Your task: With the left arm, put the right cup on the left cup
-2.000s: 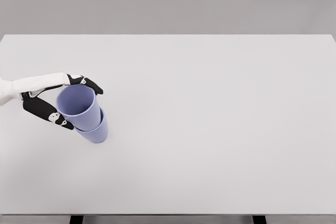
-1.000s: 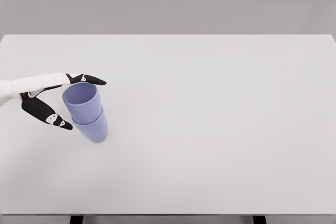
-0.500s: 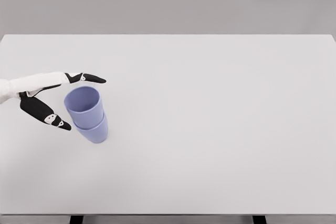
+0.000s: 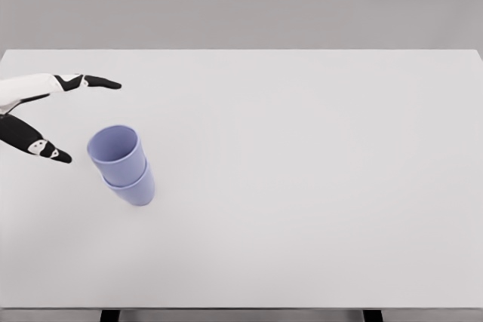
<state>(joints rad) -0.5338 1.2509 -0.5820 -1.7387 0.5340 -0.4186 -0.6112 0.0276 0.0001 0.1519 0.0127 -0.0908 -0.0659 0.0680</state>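
Toward the left side of the table (image 4: 302,186), a lavender upper cup (image 4: 115,151) sits nested inside a lower cup (image 4: 136,186) of the same colour, its open mouth facing up and a little toward the left. The upper one is seated down into the lower one so that only the lower rim band and base show beneath it. The pair leans slightly, the top tipped to the left, yet it looks settled, with nothing touching it. I would judge that the stacking asked for is done: one cup rests in the other, which is why they stand as a single short tower and not side by side.

To the left of the stack, clear of it, is the left hand (image 4: 38,115). Its fingers are spread wide and hold nothing. One dark-tipped finger (image 4: 98,82) reaches out on the far side, pointing right, while the thumb (image 4: 41,148) points right on the near side, leaving a broad gap between them that faces the cups. The white forearm enters from the left edge. That wide spread suits a hand letting go, with room on both sides so it will not knock the leaning stack.

No right arm can be seen anywhere over the table.
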